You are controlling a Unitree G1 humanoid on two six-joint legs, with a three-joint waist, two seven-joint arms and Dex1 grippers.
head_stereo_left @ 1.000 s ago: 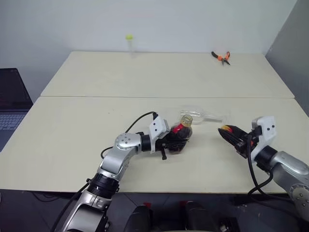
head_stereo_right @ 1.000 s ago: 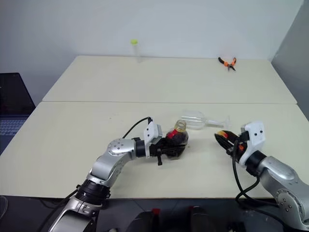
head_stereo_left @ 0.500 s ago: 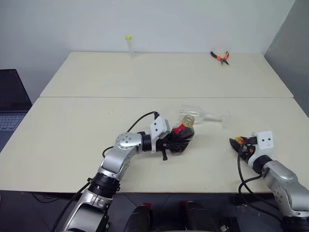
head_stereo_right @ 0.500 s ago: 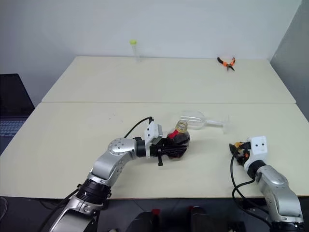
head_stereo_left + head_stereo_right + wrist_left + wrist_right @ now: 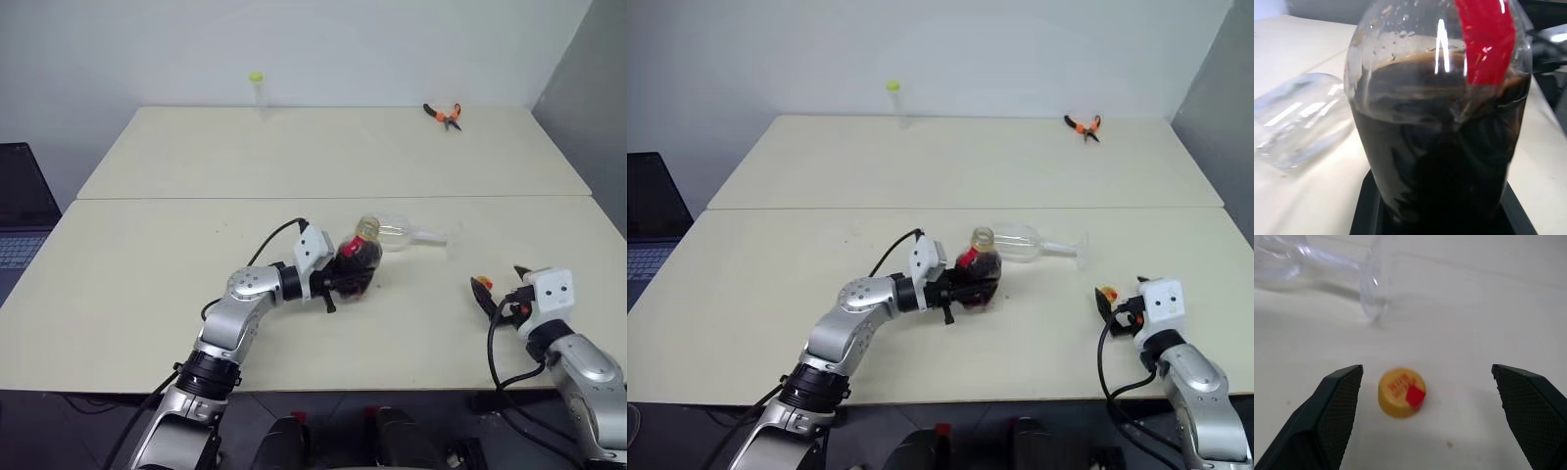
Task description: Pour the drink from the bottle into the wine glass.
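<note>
Since a second ago our right pincer (image 5: 1425, 418) has dropped low over the tabletop (image 5: 147, 264) and spread its jaws wide; the yellow cap (image 5: 1401, 392) it carried now lies loose on the surface between them, ungripped. Our left pincer (image 5: 333, 282) has nudged the bottle (image 5: 356, 262) closer to the wine glass (image 5: 407, 235), and stays clenched on the bottle's lower body.

Bottle: uncapped, roughly upright, open mouth leaning slightly toward the glass. The drink (image 5: 1440, 147) fills it to about the shoulder, below the red band, so we judge it fairly heavy for its size. Thin clear plastic will likely give under a hard squeeze, and with no cap, liquid could well up. A low hold on the body suits it, with a slow tilt.

Wine glass: lying on its side just beside the bottle, bowl toward the bottle, stem and foot pointing to our right. Whether bowl and bottle touch we cannot tell; they look very close. We judge it light, rigid, smooth, breakable and prone to rolling. It needs standing up before pouring. The stem near the bowl seems the safest hold for the free right pincer.
</note>
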